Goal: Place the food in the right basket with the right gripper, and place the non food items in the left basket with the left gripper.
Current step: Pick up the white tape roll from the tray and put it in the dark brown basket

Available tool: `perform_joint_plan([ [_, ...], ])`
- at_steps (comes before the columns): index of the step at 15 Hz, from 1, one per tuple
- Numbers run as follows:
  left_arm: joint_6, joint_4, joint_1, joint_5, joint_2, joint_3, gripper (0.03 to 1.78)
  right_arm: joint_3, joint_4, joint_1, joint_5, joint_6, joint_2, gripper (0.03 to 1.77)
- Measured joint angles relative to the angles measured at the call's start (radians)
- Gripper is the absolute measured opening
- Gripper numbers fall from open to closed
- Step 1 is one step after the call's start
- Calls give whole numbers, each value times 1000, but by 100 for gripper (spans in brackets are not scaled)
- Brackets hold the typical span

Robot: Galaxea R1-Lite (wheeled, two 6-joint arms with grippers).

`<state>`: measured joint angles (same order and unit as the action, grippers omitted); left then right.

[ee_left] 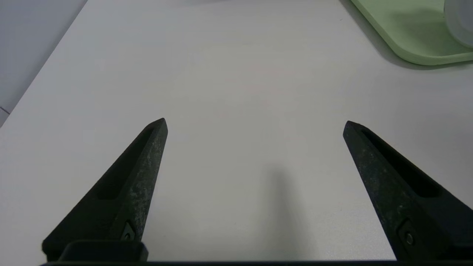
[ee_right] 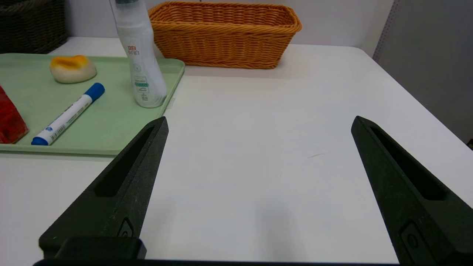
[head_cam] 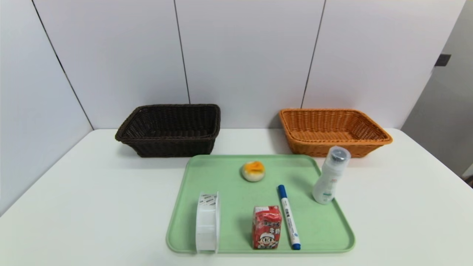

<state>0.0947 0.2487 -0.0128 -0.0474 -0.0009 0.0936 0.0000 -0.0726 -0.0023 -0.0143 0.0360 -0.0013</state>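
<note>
Both baskets [head_cam: 170,129] [head_cam: 332,129] far beyond each wide-open pincer [ee_left: 255,122] [ee_right: 258,120]

left gripper [ee_left: 255,122]: jaws spread wide, pointed tips far apart, nothing between them.
right gripper [ee_right: 258,120]: jaws equally wide, tips far apart, gap between them bare, nothing gripped.

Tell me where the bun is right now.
In the head view the bun lies on the green tray, near its far edge and about midway across, between the dark basket and orange basket, beyond the carton.
</note>
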Motion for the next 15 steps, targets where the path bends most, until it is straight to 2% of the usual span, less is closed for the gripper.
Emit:
perform_joint_plan([
  [6, 2, 0, 0, -2, 0, -1, 169, 0, 0, 0, -2, 10, 0, 171],
  [15, 0, 26, 0, 11, 0, 37, 169, -28, 8, 0, -9, -21, 0, 171],
])
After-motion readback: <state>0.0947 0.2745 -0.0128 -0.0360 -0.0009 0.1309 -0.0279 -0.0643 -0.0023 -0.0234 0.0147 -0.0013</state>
